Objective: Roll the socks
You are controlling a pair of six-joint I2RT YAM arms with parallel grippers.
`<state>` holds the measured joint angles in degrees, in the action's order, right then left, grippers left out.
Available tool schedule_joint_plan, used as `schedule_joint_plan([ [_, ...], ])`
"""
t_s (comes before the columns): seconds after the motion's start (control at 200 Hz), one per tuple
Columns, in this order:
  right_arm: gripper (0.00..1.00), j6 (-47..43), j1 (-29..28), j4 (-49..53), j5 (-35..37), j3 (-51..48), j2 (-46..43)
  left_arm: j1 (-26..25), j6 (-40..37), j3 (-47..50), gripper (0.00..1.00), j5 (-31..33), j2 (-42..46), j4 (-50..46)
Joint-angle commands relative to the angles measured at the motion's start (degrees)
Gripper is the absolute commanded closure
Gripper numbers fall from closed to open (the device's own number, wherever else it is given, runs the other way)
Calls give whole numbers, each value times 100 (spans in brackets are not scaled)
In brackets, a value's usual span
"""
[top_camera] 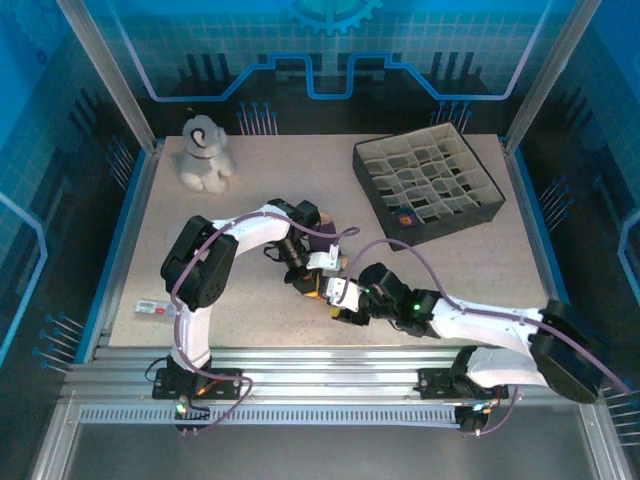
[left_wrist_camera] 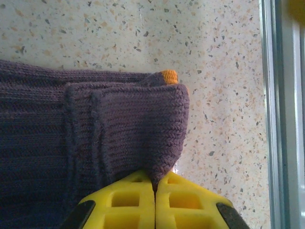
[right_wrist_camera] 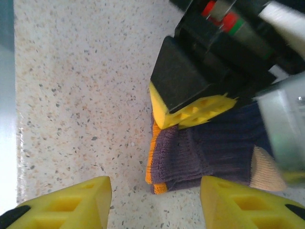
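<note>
From above, we see the left gripper (top_camera: 311,282) and the right gripper (top_camera: 338,302) meeting at the centre of the speckled tabletop (top_camera: 200,220). A grey plush toy (top_camera: 205,152) sits toward 11 o'clock.

In the left wrist view, the yellow jaws are pinched shut on a fold of the purple knit socks (left_wrist_camera: 95,138), which spread toward 9 o'clock.

In the right wrist view, the right jaws stand wide apart and grip nothing. The folded socks lie just ahead of them at 1 o'clock, with an orange cuff edge showing.

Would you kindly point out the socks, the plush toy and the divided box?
socks (right_wrist_camera: 200,152): right wrist view, folded purple knit.
plush toy (top_camera: 205,160): top external view, its grey body.
divided box (top_camera: 450,220): top external view, its near wall.
</note>
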<state>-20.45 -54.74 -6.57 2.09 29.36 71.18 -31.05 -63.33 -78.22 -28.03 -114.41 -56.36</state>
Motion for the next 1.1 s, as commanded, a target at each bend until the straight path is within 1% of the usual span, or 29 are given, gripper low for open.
schedule_joint_plan([
  [0.0,47,-388,-62,-560,-106,194,466,92,-121,-215,100,-331,-157,-398],
  [0.18,47,-471,-88,-1176,9,296,1156,141,-157,-378,100,-404,-265,-569],
  [0.41,47,-435,-82,-1461,186,464,1755,172,-168,-431,100,-456,-283,-624],
  [0.545,51,-309,-93,-1452,210,459,1912,187,-160,-462,100,-466,-301,-631],
  [0.751,56,7,-98,-1407,432,294,1865,191,-170,-442,100,-484,-278,-624],
  [0.836,65,163,-105,-1394,486,260,1847,196,-162,-406,100,-484,-242,-581],
  [0.856,69,185,-98,-1419,498,247,1843,199,-162,-390,100,-491,-233,-574],
  [0.921,88,276,-104,-1420,541,219,1845,196,-158,-355,100,-493,-206,-539],
  [0.981,100,353,-101,-1351,597,236,1868,205,-158,-297,100,-494,-157,-480],
  [1.096,100,490,-88,-1004,601,369,1891,227,-108,-62,100,-510,80,-220],
])
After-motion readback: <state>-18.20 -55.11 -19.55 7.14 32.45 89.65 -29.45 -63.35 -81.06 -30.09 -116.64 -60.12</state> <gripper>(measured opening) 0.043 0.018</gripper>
